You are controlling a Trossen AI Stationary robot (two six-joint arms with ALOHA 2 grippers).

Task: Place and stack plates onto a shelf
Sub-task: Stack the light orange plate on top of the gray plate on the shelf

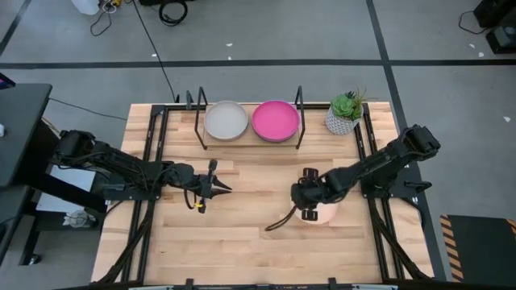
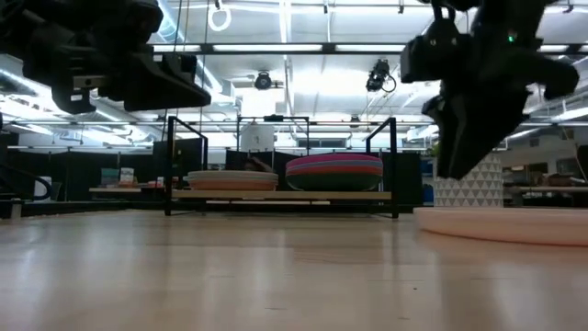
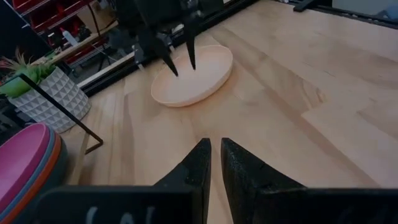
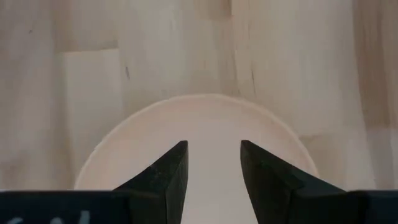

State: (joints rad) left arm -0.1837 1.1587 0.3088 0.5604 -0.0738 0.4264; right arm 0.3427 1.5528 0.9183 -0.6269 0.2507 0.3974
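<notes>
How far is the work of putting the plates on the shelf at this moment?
Mostly done: the shelf carries a stack topped by the grey plate and a taller stack topped by the pink plate. In hand: the right gripper hangs, jaws open, over the cream plate lying on the table, not gripping it yet. Left: lift and stack that plate. The left gripper waits mid-table.

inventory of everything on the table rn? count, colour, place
Shelf: one, light wood with black uprights, table's far edge.
Grey-topped stack: one, shelf's left half.
Pink-topped stack: one, several colours, shelf's right half.
Cream plate: one, on the tabletop, right of centre.
Potted plant: one, green in white patterned pot, right of shelf.
Left hand: shut, empty, mid-table.
Right hand: open, above the cream plate.
</notes>
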